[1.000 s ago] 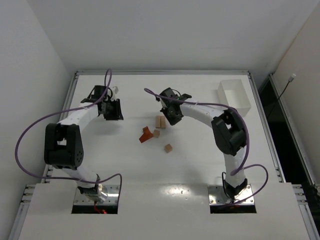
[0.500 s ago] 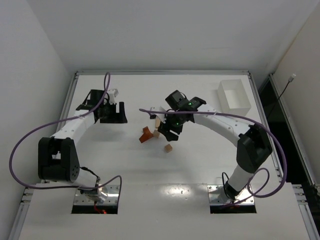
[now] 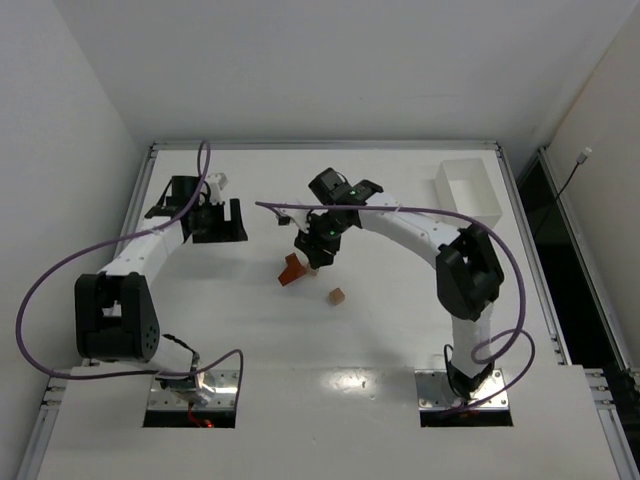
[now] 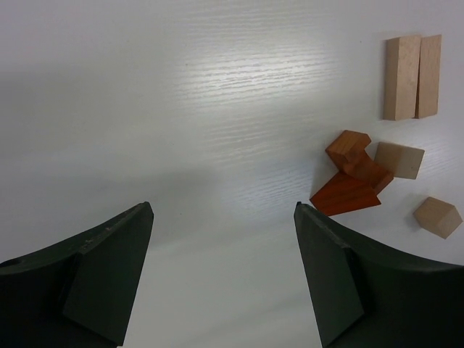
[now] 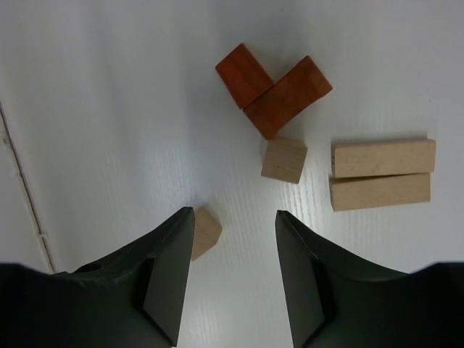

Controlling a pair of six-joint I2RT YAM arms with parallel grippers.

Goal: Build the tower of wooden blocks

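Tan and reddish-brown, the wood blocks (image 4: 349, 185) lie in a loose cluster near the middle of the desk (image 3: 400, 330). Two tan bars (image 5: 382, 176) lie side by side, and two reddish-brown pieces (image 5: 274, 90) touch, with a tan cube (image 5: 284, 160) just beside them. The right gripper (image 5: 234, 232) hangs directly above them, jaws parted and empty, with a second cube (image 5: 206, 233) beside one finger. The left gripper (image 4: 223, 217), likewise spread and empty, hovers nearer the left edge, the blocks off to its side.

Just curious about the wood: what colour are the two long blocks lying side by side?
Pale tan, both long blocks; clearest in the right wrist view.
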